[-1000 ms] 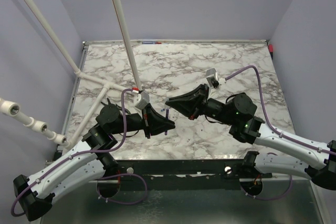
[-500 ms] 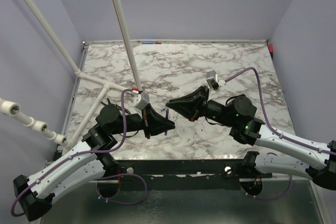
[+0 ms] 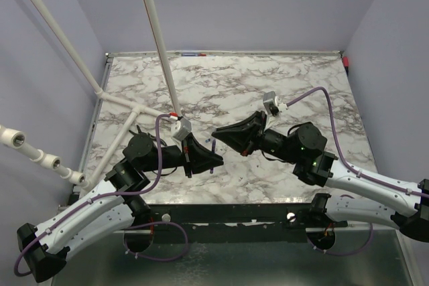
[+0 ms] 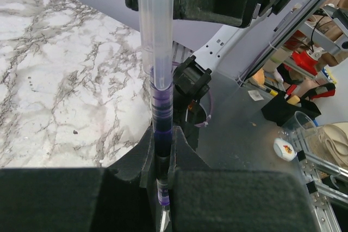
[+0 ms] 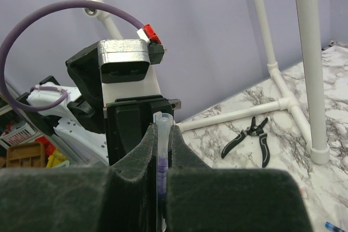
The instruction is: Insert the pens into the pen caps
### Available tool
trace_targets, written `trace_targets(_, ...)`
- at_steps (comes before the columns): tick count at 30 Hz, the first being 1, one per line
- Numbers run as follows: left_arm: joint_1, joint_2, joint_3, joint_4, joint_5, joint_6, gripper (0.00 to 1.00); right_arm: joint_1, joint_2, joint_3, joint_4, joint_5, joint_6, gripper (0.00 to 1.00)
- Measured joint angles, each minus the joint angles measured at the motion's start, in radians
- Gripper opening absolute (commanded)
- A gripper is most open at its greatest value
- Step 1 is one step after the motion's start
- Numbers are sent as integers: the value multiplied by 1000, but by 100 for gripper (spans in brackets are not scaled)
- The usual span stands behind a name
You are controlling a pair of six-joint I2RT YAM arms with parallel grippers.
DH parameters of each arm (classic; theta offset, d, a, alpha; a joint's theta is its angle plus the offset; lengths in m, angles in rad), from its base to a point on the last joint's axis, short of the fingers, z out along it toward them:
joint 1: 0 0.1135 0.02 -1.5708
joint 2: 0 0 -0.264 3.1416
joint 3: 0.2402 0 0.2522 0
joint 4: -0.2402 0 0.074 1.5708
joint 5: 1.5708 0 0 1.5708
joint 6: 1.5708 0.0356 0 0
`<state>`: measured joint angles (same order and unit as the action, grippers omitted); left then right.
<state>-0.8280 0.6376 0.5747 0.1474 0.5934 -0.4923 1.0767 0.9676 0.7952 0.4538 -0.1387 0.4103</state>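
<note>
My left gripper [image 3: 216, 159] is shut on a blue pen [image 4: 162, 118] and holds it upright above the table's near middle. The pen's upper end sits inside a translucent pen cap [image 4: 157, 31]. My right gripper [image 3: 216, 132] is shut on that cap [image 5: 162, 134], and purple-blue shows through the cap between its jaws [image 5: 161, 148]. The two grippers meet tip to tip. The left gripper's body [image 5: 130, 129] stands right behind the cap in the right wrist view. The red and black pens are not clearly seen.
A frame of long white pipes [image 3: 157, 38] rises over the table's left side. Black pliers [image 5: 250, 140] lie on the marble by a pipe foot [image 5: 319, 153]. Small red and blue items [image 3: 192, 53] lie at the far edge.
My right gripper has hardly moved. The left arm has hardly moved.
</note>
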Motion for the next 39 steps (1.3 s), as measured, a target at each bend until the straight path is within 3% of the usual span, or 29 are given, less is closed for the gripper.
trace_targets(33, -1, -4, 0, -29, -18, 24, 0, 18, -20, -28, -21, 23, 19, 1)
trace_targets(39, -1, -4, 0, -53, -22, 41, 0, 18, -20, -28, -42, 25, 21, 19)
